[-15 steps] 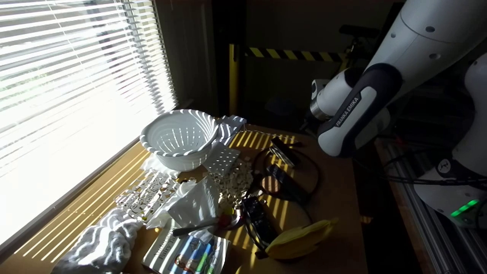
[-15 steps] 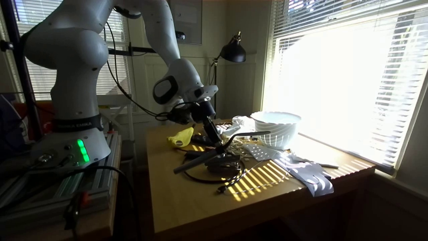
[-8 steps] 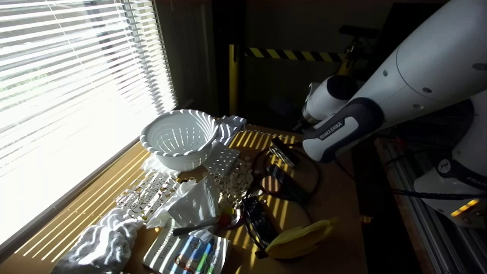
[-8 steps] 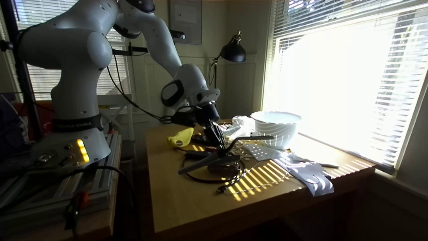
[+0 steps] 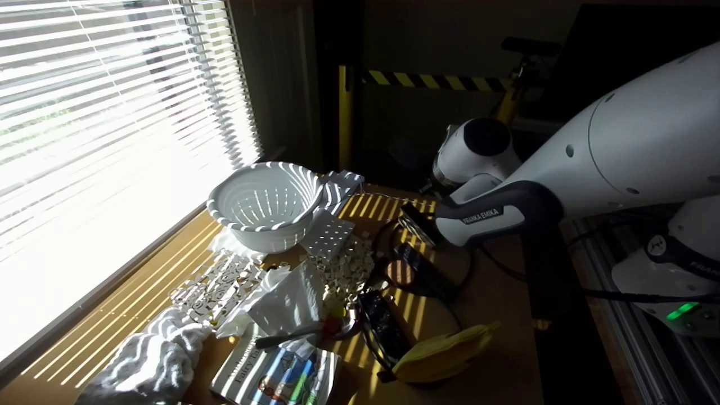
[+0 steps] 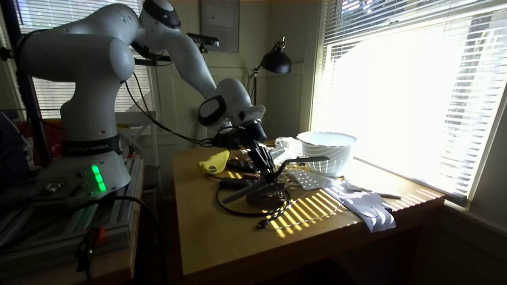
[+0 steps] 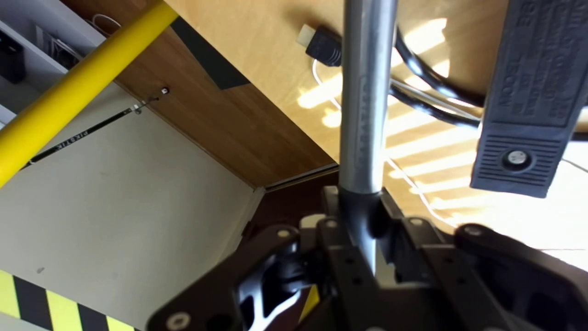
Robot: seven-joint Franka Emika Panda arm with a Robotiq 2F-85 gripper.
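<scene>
Long-handled utensil (image 7: 365, 96) is held above the table (image 6: 214, 229), near a dark lettered block (image 7: 528, 105), pinched by the gripper (image 7: 361, 204). Grasping is judged to be done; release is not yet made

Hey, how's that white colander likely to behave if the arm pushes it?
The white colander is probably light for its size, being pierced with slots. Pushed high on its wide rim, it might tip, since the base looks narrower.
</scene>
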